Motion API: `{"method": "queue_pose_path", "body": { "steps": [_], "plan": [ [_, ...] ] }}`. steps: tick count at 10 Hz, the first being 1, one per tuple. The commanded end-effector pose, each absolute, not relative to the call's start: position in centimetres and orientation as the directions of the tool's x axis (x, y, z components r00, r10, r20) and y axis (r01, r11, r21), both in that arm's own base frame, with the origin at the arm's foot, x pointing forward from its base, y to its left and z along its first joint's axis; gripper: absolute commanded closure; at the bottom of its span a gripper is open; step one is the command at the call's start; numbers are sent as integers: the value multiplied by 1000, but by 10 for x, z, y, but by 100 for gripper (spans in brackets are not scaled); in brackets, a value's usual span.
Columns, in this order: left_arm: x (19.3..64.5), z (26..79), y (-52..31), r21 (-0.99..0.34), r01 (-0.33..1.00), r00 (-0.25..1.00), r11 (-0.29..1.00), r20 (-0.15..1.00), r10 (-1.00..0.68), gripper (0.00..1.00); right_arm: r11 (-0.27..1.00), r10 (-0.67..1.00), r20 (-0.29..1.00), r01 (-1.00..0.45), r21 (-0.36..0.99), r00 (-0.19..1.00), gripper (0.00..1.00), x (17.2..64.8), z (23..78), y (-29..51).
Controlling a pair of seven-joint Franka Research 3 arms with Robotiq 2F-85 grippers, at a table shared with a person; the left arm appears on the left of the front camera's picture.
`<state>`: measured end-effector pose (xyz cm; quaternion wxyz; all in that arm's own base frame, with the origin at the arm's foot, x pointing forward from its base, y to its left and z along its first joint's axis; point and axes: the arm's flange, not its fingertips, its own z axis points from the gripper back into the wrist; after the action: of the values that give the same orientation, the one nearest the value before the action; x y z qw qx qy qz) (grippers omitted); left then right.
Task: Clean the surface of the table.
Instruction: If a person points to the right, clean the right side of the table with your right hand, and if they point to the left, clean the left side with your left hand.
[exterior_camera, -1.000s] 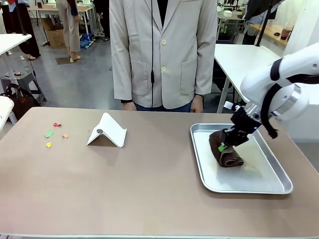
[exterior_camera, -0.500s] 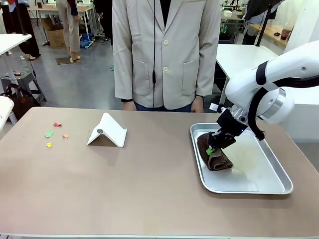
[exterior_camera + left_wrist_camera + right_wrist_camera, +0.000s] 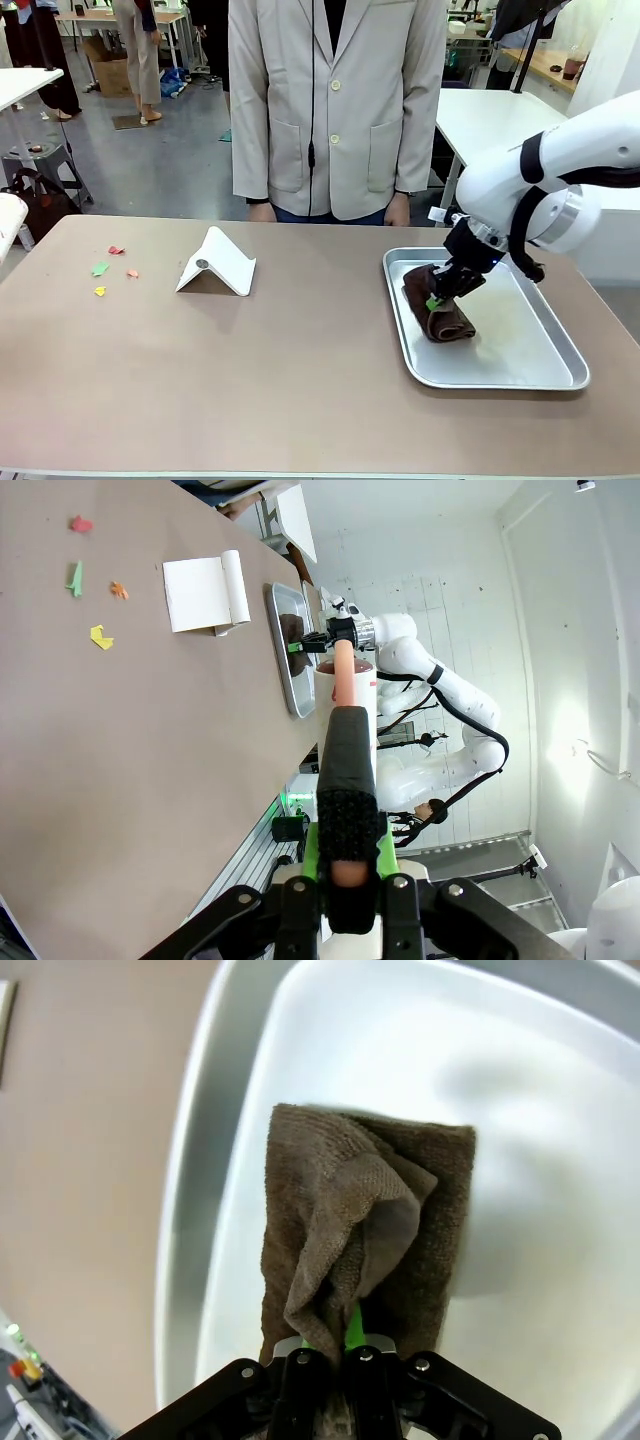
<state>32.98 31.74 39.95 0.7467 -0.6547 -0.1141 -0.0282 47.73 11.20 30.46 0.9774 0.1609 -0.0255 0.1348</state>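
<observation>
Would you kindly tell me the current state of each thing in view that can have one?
Table, littered with paper scraps near its far left corner.
Tray, lying flat on the table's right side.
Cloth, bunched up, inside the tray.
Right claw, shut on the cloth's upper end.
Left claw, shut on a black-sleeved rod.
Stand, upright, tent-folded.

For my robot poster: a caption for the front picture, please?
Right gripper pinches a brown cloth in the metal tray.

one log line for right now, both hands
right hand: shut on cloth in tray | left hand: shut on tool | scraps on table
</observation>
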Motion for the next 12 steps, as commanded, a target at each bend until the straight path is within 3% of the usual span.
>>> {"method": "queue_pose_path", "body": {
  "steps": [1, 7, 12],
  "plan": [
    [327, 404, 317, -971, 197, 972, 138, 212, 104, 100, 946, 193, 86, -208, 249, 977, 93, 470, 306, 72],
    [327, 404, 317, -971, 197, 972, 138, 212, 104, 100, 954, 37, 121, -71, 292, 992, 93, 458, 322, 3],
    [327, 404, 317, -971, 197, 972, 138, 212, 104, 100, 908, 33, 166, -99, 408, 986, 93, 451, 334, -7]
  ]
}}
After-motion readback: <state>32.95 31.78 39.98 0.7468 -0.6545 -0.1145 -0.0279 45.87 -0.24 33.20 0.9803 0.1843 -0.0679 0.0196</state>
